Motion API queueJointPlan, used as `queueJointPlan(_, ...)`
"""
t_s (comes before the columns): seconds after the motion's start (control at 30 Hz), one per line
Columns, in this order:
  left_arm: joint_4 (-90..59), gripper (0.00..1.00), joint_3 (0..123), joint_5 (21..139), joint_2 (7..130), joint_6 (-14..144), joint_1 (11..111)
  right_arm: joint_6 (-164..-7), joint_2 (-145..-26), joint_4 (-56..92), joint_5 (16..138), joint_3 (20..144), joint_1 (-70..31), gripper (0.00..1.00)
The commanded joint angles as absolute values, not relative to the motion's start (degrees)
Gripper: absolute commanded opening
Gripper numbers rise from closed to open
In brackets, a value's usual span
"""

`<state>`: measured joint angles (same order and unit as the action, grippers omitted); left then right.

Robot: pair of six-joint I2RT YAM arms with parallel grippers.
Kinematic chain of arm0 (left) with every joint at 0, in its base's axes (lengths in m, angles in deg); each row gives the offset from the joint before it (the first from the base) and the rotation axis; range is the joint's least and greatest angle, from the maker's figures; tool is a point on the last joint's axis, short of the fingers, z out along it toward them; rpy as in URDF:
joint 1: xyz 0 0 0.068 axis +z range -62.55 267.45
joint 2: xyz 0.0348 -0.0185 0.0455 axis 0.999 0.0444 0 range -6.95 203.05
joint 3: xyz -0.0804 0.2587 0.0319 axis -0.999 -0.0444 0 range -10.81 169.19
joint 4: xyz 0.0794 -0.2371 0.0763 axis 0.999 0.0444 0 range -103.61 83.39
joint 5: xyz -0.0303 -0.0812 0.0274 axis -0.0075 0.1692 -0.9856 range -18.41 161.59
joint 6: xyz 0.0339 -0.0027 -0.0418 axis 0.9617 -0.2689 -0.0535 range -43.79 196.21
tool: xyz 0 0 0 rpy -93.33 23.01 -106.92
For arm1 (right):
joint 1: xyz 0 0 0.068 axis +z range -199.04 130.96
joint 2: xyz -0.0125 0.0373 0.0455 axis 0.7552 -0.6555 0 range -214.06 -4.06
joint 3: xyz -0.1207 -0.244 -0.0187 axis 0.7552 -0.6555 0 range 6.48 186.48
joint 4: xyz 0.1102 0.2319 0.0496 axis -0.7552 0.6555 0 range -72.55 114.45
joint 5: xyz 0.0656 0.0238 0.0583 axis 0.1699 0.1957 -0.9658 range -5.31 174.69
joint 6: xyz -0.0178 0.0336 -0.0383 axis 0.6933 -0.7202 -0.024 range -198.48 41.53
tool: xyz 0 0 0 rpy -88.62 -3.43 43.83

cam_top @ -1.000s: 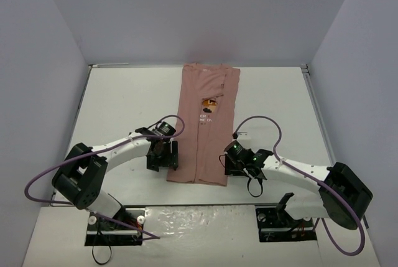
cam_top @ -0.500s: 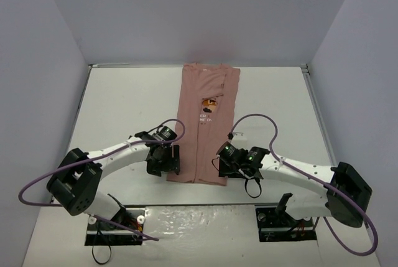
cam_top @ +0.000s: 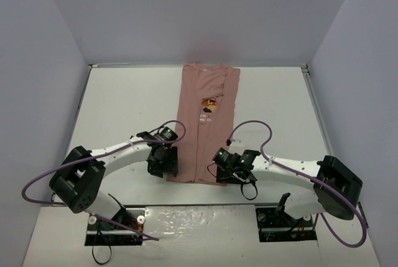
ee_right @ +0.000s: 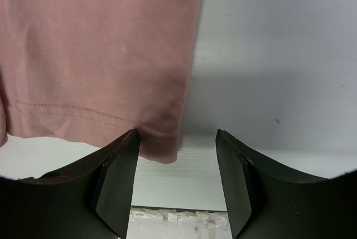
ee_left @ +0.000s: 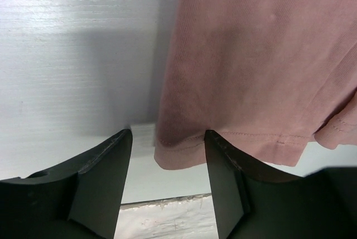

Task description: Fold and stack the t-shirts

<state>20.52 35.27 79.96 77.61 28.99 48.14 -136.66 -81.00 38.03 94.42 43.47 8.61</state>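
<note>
Salmon-pink cotton, folded lengthwise into a narrow strip – the t-shirt lies flat on the white desk. It stretches away from both grippers, with its pixel print facing up. The left gripper sits low at the hem with its fingers apart, and the shirt's left hem corner shows in the gap between them. The right gripper is also spread – the right hem corner lies just inside its left finger, with bare desk ahead of the other finger. Neither gripper is clamped on cloth.
</note>
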Motion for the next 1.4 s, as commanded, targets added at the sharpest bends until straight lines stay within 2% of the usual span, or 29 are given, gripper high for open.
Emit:
queueJointPlan(0.0,19.87,0.48,33.61,81.49,78.42,28.50,47.55,-139.49,-82.93,36.75,93.70,42.68,9.64,0.54)
queueJointPlan(0.17,18.15,0.45,32.36,82.30,79.25,28.74,47.55,-140.76,-85.41,36.00,92.95,41.67,11.05,0.52)
queueJointPlan(0.2,18.04,0.43,32.43,82.47,79.43,28.92,47.55,-141.03,-85.36,35.83,93.03,41.48,10.99,0.51)
queueJointPlan(0.27,18.16,0.33,32.31,82.99,79.60,29.18,47.46,-141.80,-84.78,35.69,93.04,40.58,11.16,0.45)
queueJointPlan(0.4,18.63,0.01,31.49,83.61,78.77,29.45,47.54,-142.69,-83.47,35.73,92.61,38.61,11.33,0.23)
queueJointPlan(0.43,19.15,0.00,31.47,83.73,77.99,29.66,47.50,-142.92,-82.57,35.78,92.24,38.11,11.39,0.10)
queueJointPlan(0.47,19.85,0.00,31.62,83.69,77.24,29.91,47.48,-143.07,-81.48,35.85,91.88,37.76,11.44,0.00)
queueJointPlan(0.8,28.93,0.00,32.81,85.83,71.53,32.37,47.55,-144.86,-74.23,43.18,88.69,38.17,15.22,0.00)
queueJointPlan(1.0,34.64,0.00,37.88,85.60,66.95,33.78,47.84,-141.69,-71.97,52.82,90.49,44.98,15.09,0.00)
queueJointPlan(1.37,35.79,0.00,60.48,86.54,81.31,42.41,58.37,-119.29,-81.99,55.82,88.79,63.00,-3.21,0.00)
